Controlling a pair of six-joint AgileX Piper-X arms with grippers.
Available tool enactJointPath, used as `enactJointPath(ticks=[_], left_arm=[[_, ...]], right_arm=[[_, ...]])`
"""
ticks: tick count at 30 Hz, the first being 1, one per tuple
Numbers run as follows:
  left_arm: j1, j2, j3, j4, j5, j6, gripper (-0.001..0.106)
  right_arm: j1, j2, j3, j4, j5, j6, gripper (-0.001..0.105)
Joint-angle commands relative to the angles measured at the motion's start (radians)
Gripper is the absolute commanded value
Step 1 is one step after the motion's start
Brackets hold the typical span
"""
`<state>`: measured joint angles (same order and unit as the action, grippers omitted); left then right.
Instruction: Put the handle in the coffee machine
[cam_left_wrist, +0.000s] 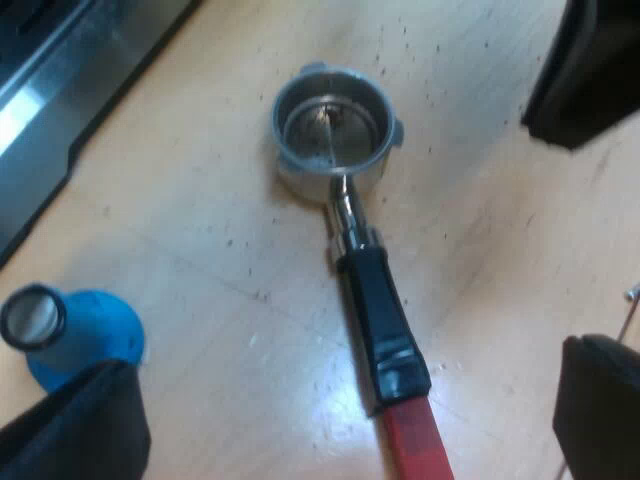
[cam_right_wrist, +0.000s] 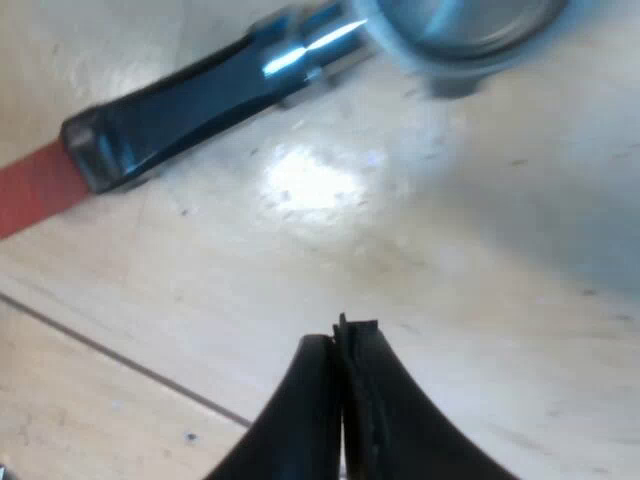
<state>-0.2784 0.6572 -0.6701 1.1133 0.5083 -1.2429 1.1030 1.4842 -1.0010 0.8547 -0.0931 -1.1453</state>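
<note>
The metal holder (cam_left_wrist: 330, 130) lies loose on the wooden table, basket up and empty, its dark handle (cam_left_wrist: 380, 320) ending in red (cam_left_wrist: 418, 445). My left gripper (cam_left_wrist: 350, 360) hangs above the handle, open wide, one finger on each side and neither touching it. In the right wrist view the same holder (cam_right_wrist: 460, 25) lies on the table with its dark handle (cam_right_wrist: 190, 100) and red end (cam_right_wrist: 35, 190). My right gripper (cam_right_wrist: 345, 335) is shut on nothing, a short way off from the holder, over bare wood.
A blue tamper (cam_left_wrist: 75, 335) stands on the table close to one left finger (cam_left_wrist: 85, 420). The espresso machine's steel base (cam_left_wrist: 60, 90) runs along the table beyond the tamper. My right gripper hangs past the basket.
</note>
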Motion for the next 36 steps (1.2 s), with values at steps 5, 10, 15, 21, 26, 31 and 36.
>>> enactJointPath(ticks=[5, 10, 15, 21, 26, 31, 36], left_arm=[[-0.065, -0.008, 0.024, -0.043, 0.015, -0.027, 0.084], [-0.105, -0.008, 0.024, -0.087, -0.004, -0.143, 0.084], [-0.105, -0.008, 0.028, -0.105, -0.037, -0.207, 0.084], [-0.105, -0.008, 0.108, -0.149, -0.064, -0.241, 0.084], [-0.105, -0.008, 0.139, -0.171, -0.063, -0.241, 0.084], [-0.111, -0.008, 0.139, -0.176, -0.045, -0.233, 0.084], [-0.111, -0.008, 0.139, -0.176, -0.040, -0.227, 0.084]], right_arm=[[-0.167, -0.085, -0.078, 0.149, 0.001, -0.238, 0.056], [-0.233, -0.071, -0.139, 0.154, -0.031, -0.388, 0.081], [-0.251, -0.016, -0.162, 0.128, -0.074, -0.466, 0.073], [-0.251, 0.102, -0.257, 0.123, -0.084, -0.537, 0.073], [-0.251, 0.175, -0.314, 0.130, -0.084, -0.563, 0.083], [-0.251, 0.211, -0.324, 0.110, -0.061, -0.589, 0.083], [-0.251, 0.255, -0.324, 0.078, -0.061, -0.621, 0.083]])
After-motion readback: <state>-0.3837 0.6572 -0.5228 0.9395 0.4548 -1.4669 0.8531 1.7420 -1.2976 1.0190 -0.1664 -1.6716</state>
